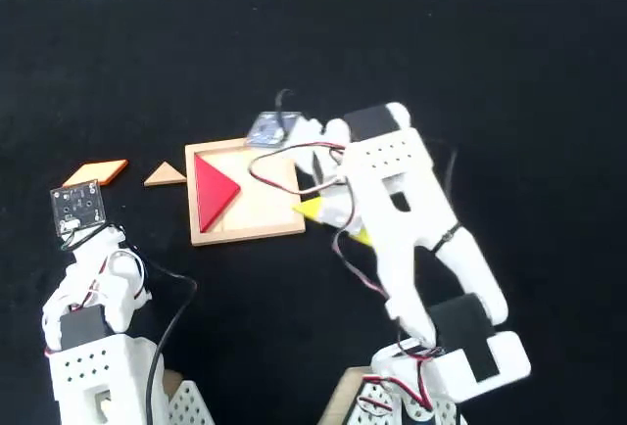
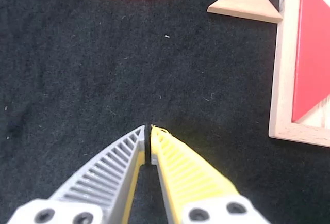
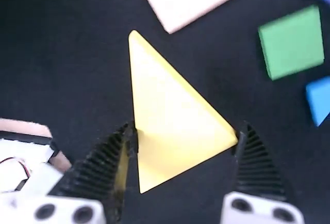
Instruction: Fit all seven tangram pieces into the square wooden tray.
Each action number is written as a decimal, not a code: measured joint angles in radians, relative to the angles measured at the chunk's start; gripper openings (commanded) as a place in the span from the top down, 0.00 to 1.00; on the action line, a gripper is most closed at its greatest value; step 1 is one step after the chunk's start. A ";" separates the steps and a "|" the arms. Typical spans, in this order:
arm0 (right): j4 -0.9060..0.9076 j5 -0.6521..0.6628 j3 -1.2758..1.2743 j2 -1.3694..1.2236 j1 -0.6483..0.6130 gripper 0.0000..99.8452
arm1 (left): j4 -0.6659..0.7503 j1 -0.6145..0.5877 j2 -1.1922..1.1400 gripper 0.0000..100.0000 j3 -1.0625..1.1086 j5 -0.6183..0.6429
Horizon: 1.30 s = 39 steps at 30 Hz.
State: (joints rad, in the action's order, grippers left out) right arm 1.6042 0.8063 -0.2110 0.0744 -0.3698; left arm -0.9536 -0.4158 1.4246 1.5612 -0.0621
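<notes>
One piece, the red triangle [image 1: 214,190], lies in the square wooden tray [image 1: 260,212], against the tray's side that faces the left arm. The right gripper [image 3: 185,137] holds the yellow triangle [image 3: 172,115] just outside the tray's opposite side. Its jaws are spread wide across the piece, one finger on a long edge and the other on a corner. The left gripper [image 2: 149,131] is closed on nothing, fingertips together, over bare cloth near the tray's left rim.

The step in hand looks like carrying the yellow triangle over the rim and setting it in the tray's free half. A hold on a corner is thin and the piece may swivel, so move slowly and keep it level. Lift it clear of the tray's rim, then turn the wrist until its long edge lines up with the red triangle's slanted side or a tray wall. Lower it flat before the jaws let go.

Left of the tray lie the orange parallelogram [image 1: 98,172] and the tan triangle [image 1: 165,174]. Off the tray's corner by the yellow triangle lie a green square [image 3: 291,41] and a blue piece [image 3: 319,100], which should not be brushed on the way.
</notes>
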 measured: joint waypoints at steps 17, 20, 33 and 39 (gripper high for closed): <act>0.014 0.207 0.480 -0.470 -0.247 0.78 | 0.000 0.000 0.000 0.97 0.000 0.000; 0.014 0.249 0.589 -0.572 -0.249 0.78 | 0.000 0.000 0.000 0.97 0.000 0.000; 0.095 0.284 0.812 -0.793 -0.276 0.78 | 0.000 0.000 0.000 0.97 0.000 0.000; 0.095 0.241 0.812 -0.793 -0.293 0.78 | 0.000 0.000 0.000 0.97 0.000 0.000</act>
State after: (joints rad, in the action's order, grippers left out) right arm 1.6993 1.0472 0.6007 -0.7188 -0.6628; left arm -0.9536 -0.4158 1.4246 1.5612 -0.0621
